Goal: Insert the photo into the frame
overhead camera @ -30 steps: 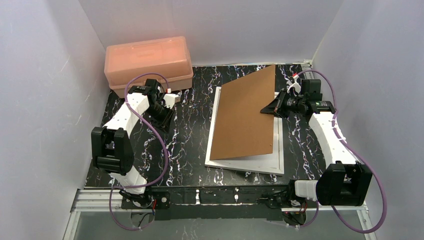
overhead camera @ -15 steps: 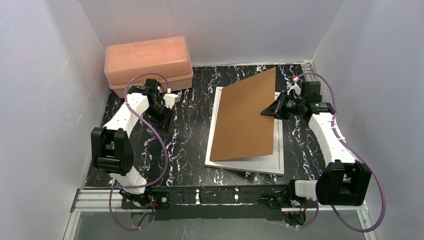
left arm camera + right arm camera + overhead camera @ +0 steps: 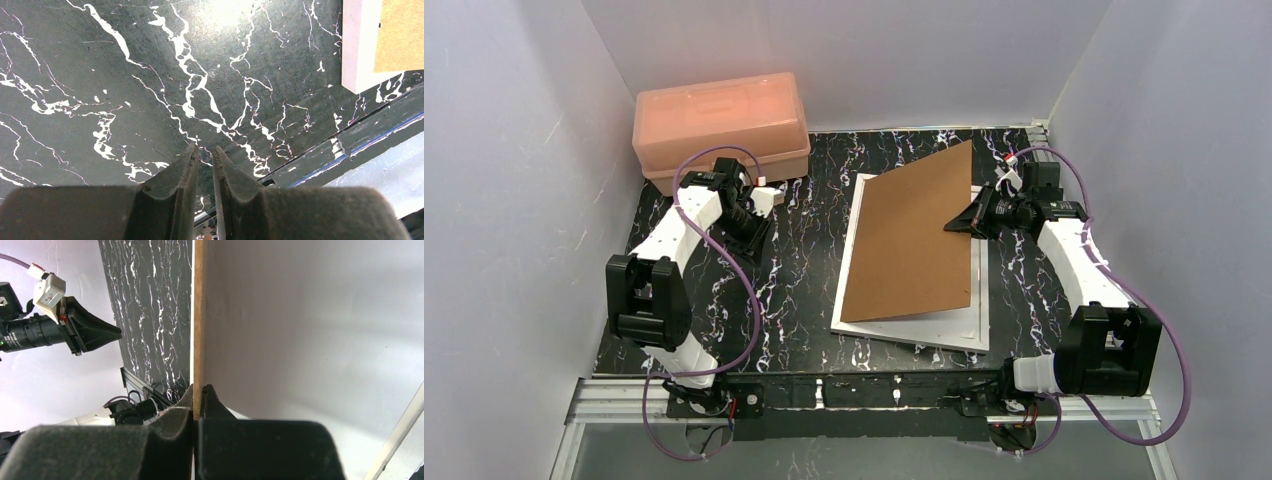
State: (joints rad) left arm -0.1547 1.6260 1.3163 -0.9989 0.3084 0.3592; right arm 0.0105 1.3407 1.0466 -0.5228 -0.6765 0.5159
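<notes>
From above, the frame (image 3: 919,330) lies flat in the surface's right half. The right pincer (image 3: 952,222) holds the brown board (image 3: 914,240) tilted over it. The left pincer (image 3: 759,248) hangs to the left of the frame.

Left wrist: that pincer is barely ajar and empty.

Right wrist: the jaws are clamped on the board's edge.

We see no photo in any of the 3 views, so we judge the insertion is still to do.
</notes>
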